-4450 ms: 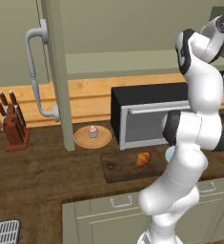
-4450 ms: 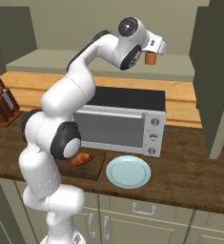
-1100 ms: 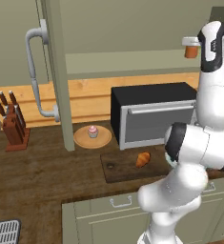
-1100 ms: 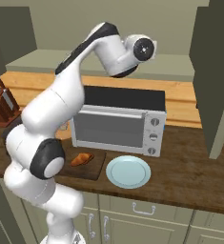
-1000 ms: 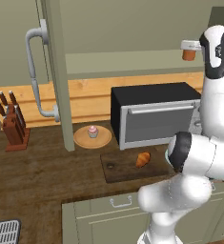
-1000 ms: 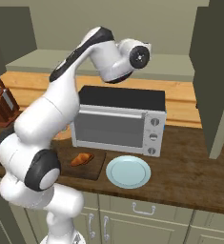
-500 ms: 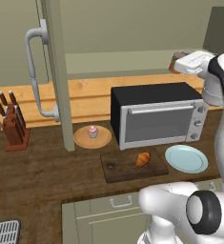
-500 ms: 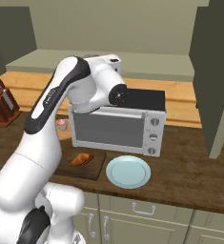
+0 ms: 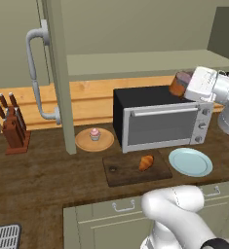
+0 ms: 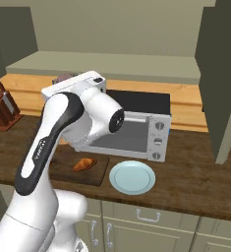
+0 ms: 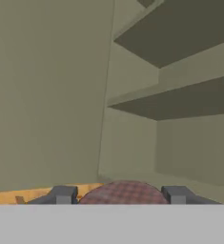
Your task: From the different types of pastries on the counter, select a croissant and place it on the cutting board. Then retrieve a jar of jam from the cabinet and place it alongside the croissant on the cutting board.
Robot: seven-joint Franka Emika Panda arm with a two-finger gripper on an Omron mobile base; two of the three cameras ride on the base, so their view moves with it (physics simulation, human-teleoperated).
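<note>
My gripper (image 9: 182, 85) is shut on the jar of jam (image 9: 176, 86), an orange-brown jar with a darker lid, held in the air well in front of the microwave. In the hand view the jar's reddish lid (image 11: 123, 193) sits between my two fingertips (image 11: 61, 194). The croissant (image 9: 146, 162) lies on the dark cutting board (image 9: 121, 171) at the counter's front; it also shows beside my arm (image 10: 85, 164). A pink cupcake (image 9: 94, 133) stands on a round tan plate. The cabinet's open door (image 9: 55, 73) with its curved handle hangs at the left.
A black and silver microwave (image 9: 160, 116) stands behind the board. A pale blue plate (image 9: 190, 162) lies right of the board. A knife block (image 9: 13, 129) is at the far left. The cabinet shelf (image 9: 135, 61) runs above the counter, and another cabinet door (image 10: 220, 74) hangs at the right.
The arm has swung down from the cabinet shelf level, carrying the jar through the air in front of the microwave. The croissant, board and cupcake stay put.
</note>
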